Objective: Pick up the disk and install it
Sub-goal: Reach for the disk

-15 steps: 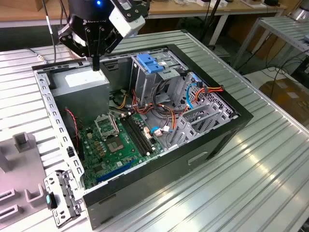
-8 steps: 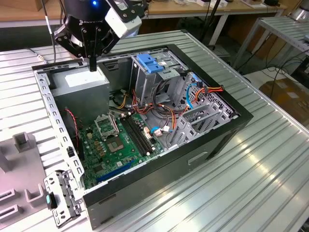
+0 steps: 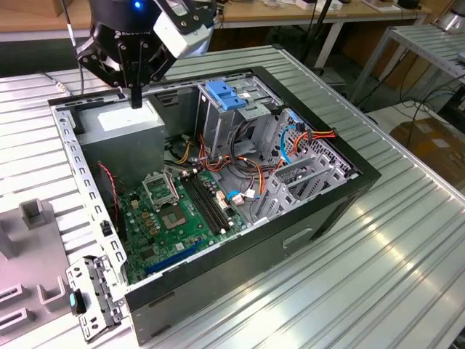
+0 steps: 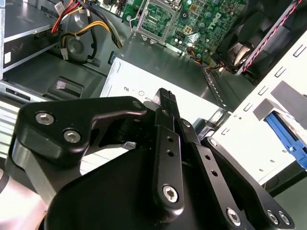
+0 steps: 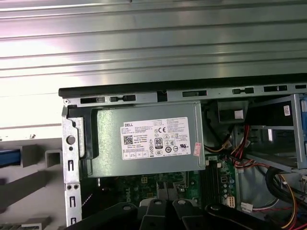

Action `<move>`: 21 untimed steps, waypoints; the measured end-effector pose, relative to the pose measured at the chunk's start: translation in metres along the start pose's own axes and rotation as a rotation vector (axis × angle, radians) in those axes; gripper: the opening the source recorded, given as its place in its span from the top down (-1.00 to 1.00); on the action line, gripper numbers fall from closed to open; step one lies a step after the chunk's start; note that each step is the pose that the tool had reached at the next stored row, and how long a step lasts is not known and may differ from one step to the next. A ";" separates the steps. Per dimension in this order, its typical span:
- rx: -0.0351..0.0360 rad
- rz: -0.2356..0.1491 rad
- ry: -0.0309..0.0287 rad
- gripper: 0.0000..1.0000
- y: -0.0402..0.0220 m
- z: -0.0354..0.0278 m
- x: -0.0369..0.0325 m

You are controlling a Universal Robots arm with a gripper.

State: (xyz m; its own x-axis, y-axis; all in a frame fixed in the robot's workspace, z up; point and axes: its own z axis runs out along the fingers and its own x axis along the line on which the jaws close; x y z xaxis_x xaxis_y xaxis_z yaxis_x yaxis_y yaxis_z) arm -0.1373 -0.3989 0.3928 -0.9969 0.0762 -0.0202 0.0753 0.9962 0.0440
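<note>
a white printed label (image 5: 155, 139) with small marks sits on the grey power-supply box (image 5: 103, 165).

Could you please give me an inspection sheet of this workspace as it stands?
Surface: ribbed metal table, open computer case on it.
Job's things: disk, likely the blue-railed part in the grey fixture beside the case, untouched.
Clutter: tangled cables and a cardboard box off to the right.
Grippers: gripper shut, empty, above the power supply.
Cables: coloured wire bundles inside the case.
Surroundings: wooden workbench behind.
</note>
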 end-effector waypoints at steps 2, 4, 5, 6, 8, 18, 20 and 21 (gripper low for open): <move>0.0001 0.000 0.0006 0.79 -0.0001 0.0000 0.0013; 0.0001 0.000 0.0009 0.79 -0.0002 0.0001 0.0023; 0.0001 0.000 0.0011 0.79 -0.0002 0.0001 0.0030; 0.0001 0.000 0.0013 0.79 -0.0003 0.0001 0.0036; 0.0002 0.000 0.0017 0.79 -0.0004 0.0001 0.0051; 0.0003 0.000 0.0038 0.79 -0.0009 0.0003 0.0111; 0.0004 0.000 0.0043 0.79 -0.0009 0.0003 0.0120; 0.0004 0.000 0.0044 0.79 -0.0010 0.0003 0.0124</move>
State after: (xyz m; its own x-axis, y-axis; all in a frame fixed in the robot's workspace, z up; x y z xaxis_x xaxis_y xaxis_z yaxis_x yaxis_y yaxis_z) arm -0.1498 -0.3989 0.3922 -0.9970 0.0762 -0.0158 0.0755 0.9962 0.0437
